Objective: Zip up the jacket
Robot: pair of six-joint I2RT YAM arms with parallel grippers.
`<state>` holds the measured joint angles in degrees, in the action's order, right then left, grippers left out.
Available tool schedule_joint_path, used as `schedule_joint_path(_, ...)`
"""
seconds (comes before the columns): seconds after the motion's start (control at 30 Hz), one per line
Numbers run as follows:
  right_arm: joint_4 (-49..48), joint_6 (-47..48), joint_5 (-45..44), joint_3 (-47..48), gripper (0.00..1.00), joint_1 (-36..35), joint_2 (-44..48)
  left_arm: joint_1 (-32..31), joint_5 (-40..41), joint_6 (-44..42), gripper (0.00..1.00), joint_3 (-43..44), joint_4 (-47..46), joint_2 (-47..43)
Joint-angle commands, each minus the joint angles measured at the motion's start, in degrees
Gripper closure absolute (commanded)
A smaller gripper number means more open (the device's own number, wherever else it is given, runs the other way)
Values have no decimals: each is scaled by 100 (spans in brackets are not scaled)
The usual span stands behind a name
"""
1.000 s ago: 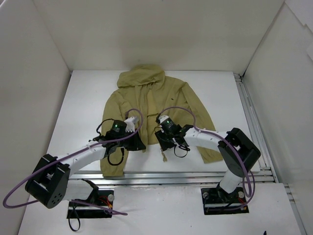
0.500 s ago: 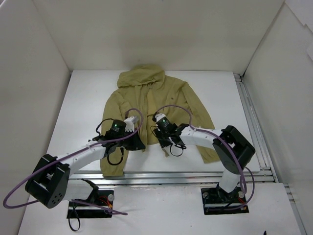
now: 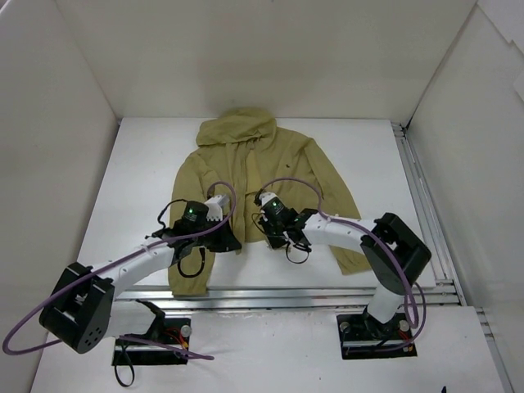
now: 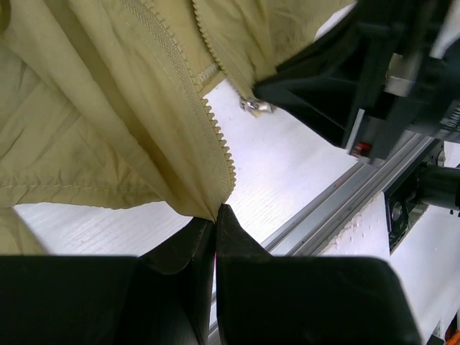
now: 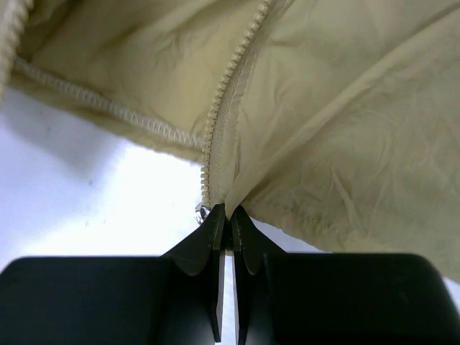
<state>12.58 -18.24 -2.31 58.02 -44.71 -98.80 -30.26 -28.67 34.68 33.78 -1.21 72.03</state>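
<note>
Jaws of the left gripper (image 4: 217, 215) are closed on the bottom corner of one front panel of the jacket (image 3: 274, 164), right where its zipper teeth (image 4: 215, 136) end. Just at 3 o'clock of it, the right gripper (image 5: 226, 215) is pinched tight on the other panel's hem, beside a small metal piece (image 5: 203, 210), probably the slider. Between the two hems the white table (image 3: 139, 164) shows. Farther out, the jacket lies flat and front-up mid-table, sleeves trailing toward 5 and 7 o'clock, hood at 12 o'clock.
</note>
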Motion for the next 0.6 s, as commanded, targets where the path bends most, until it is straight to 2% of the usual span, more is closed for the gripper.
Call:
schedule_joint_path(0.0, -211, -197, 151, -106, 100, -56, 888, 64, -43, -57, 100, -29, -239, -312)
schedule_joint_path(0.3, -985, -347, -130, -563, 100, -152, 2277, 117, 80, 127, 100, -30, -195, -549)
schedule_joint_path(0.4, -1038, -417, -576, -616, 100, -249, 2541, 117, 89, 171, 100, 67, -107, -672)
schedule_joint_path(0.43, -1221, -469, -943, -721, 100, -310, 2733, 117, 141, 188, 100, 85, -81, -794)
schedule_joint_path(0.57, -2206, -637, -1325, -1222, 100, -512, 3016, 169, 309, 373, 100, 164, -63, -1129)
